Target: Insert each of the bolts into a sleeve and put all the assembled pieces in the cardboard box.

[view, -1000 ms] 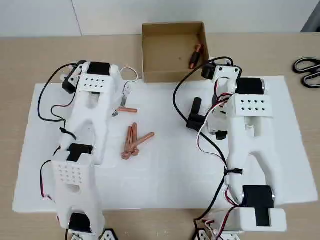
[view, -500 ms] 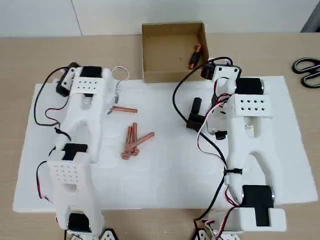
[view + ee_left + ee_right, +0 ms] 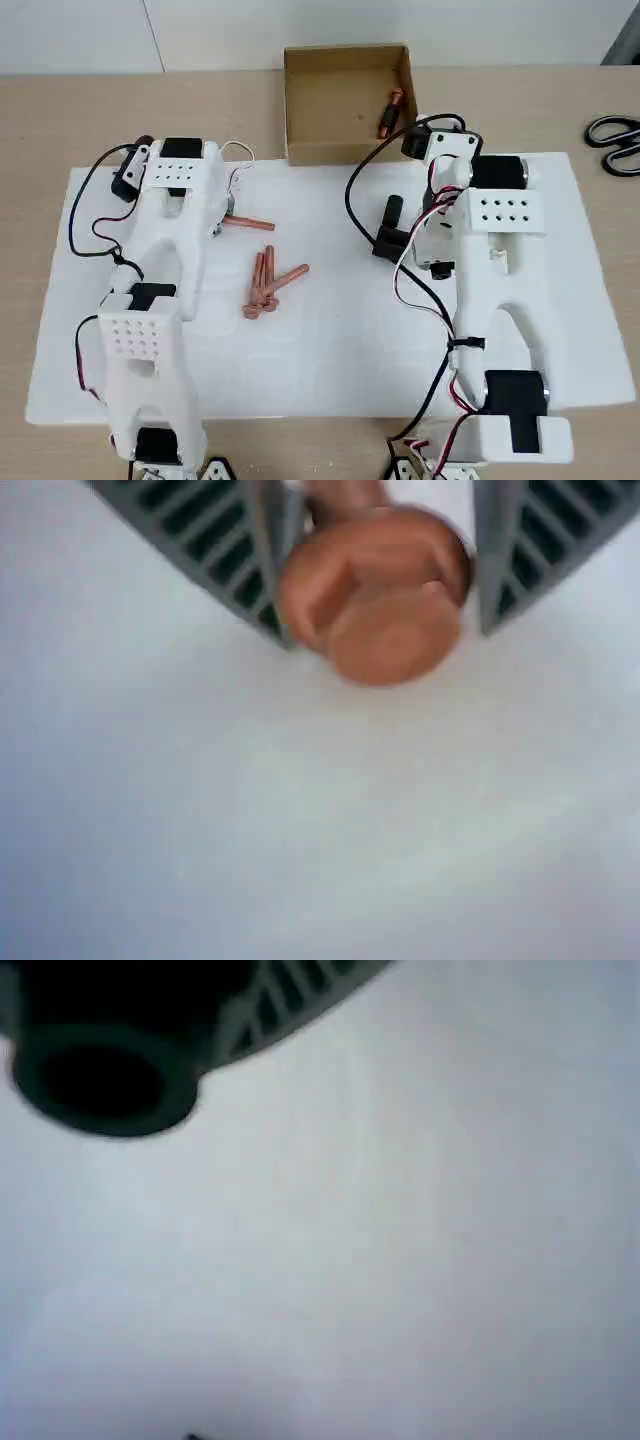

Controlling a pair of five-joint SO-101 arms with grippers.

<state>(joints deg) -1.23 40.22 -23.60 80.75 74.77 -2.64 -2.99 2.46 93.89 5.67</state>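
A copper bolt (image 3: 250,224) lies on the white mat (image 3: 330,340). Its head (image 3: 375,590) sits between the grey fingers (image 3: 230,550) of my left gripper (image 3: 227,214), which is shut on it close to the mat. My right gripper (image 3: 398,236) is at the mat's middle right, shut on a black sleeve (image 3: 393,211). The sleeve's open end (image 3: 100,1082) shows in the right wrist view beside a grey finger (image 3: 290,995). Three more bolts (image 3: 268,282) lie loose in a cluster at the centre. The cardboard box (image 3: 300,110) at the back holds one assembled piece (image 3: 390,112).
Scissors (image 3: 615,131) lie on the wooden table at the far right, off the mat. Black cables (image 3: 356,190) loop from the right arm near the box's front corner. The mat's front half is bare.
The left arm has drawn back and to the left, lowering over the bolt's head end. The bolt has tilted slightly. The right arm and sleeve have kept still.
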